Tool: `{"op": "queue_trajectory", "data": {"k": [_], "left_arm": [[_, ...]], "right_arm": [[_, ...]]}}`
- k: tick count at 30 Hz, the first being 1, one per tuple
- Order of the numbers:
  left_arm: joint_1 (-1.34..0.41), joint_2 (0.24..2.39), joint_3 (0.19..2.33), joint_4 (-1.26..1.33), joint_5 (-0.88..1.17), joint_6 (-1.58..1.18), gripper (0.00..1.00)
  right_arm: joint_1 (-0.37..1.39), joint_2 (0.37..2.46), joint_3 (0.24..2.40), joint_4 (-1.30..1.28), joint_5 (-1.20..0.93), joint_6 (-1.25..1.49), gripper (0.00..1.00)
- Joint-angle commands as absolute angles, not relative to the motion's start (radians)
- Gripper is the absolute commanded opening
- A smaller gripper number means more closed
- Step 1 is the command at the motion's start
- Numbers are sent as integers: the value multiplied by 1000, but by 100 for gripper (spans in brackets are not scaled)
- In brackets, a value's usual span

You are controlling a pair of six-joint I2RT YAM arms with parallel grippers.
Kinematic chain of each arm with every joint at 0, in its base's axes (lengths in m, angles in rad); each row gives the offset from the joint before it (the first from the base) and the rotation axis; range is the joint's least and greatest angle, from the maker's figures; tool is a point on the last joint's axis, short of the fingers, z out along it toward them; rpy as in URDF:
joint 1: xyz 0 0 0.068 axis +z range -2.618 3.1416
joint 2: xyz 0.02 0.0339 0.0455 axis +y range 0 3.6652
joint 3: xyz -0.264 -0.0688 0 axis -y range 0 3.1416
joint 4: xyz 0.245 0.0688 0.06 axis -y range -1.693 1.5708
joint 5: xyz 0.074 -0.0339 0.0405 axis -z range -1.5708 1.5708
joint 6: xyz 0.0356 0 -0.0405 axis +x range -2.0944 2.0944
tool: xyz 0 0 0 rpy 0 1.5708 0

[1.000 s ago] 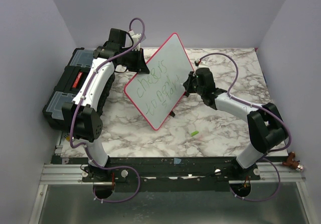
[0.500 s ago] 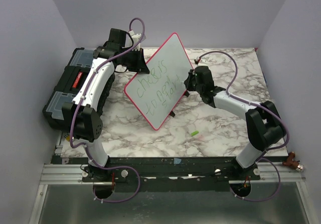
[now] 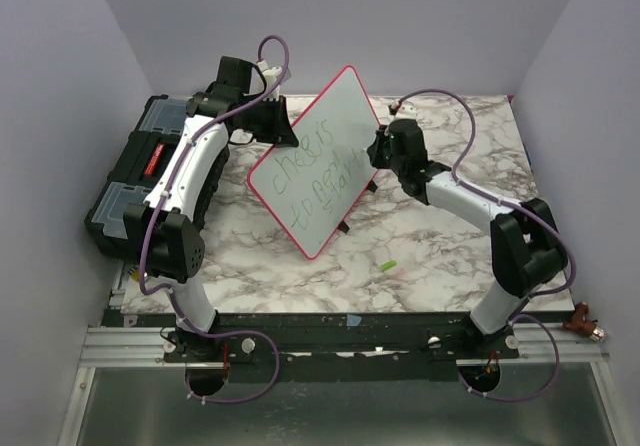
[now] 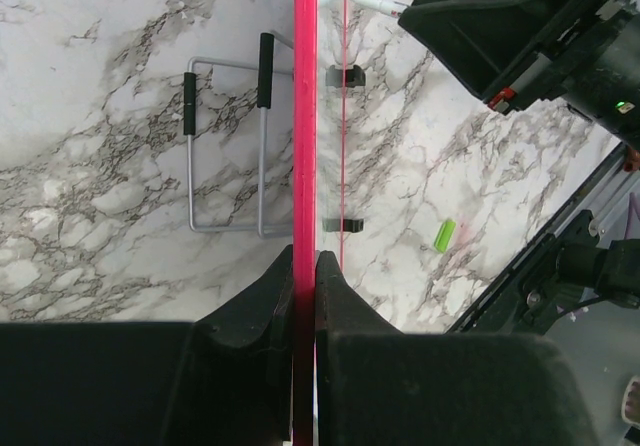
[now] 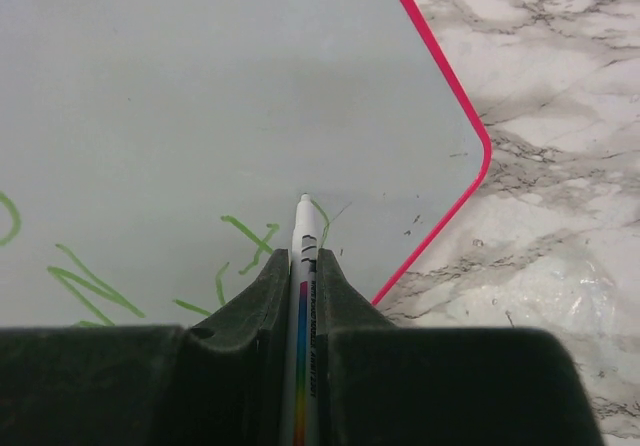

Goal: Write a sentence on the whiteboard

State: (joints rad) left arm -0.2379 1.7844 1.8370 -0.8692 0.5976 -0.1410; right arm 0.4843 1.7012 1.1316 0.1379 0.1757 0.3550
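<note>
Writing under way: my left tool (image 4: 304, 266) is clamped on the pink rim of the whiteboard (image 3: 343, 106), which stands tilted on the marble bench (image 3: 430, 251). The green sentence (image 3: 315, 171) looks unfinished. My right tool (image 5: 303, 271), closed on a pen (image 5: 304, 228), sets the tip at the newest strokes near the board's right corner. The next stroke calls for light, steady contact.

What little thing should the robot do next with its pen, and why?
Probably draw the next short stroke on the bare white next to the last green marks. The right gripper grips the marker, whose tip is at the whiteboard beside the sentence, and the left gripper clamps the board's red rim.
</note>
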Motion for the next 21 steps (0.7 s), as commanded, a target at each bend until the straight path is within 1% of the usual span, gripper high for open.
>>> {"op": "queue_trajectory", "data": {"k": [1,12,17,21], "left_arm": [[-244,1790,1833,-859,502,-64,0],[-241,1849,1877,-913,491,-51,0],[-235,1871,1895,-944,473,-25,0],[-232,1870,1860,-936,438,-5,0]], "right_arm": [[489,1590,1177,126,233,333,1],[488,1309,1094,106,223,371,1],[489,1247,1037,101,196,405,1],[489,1230,1017,88,172,416,1]]}}
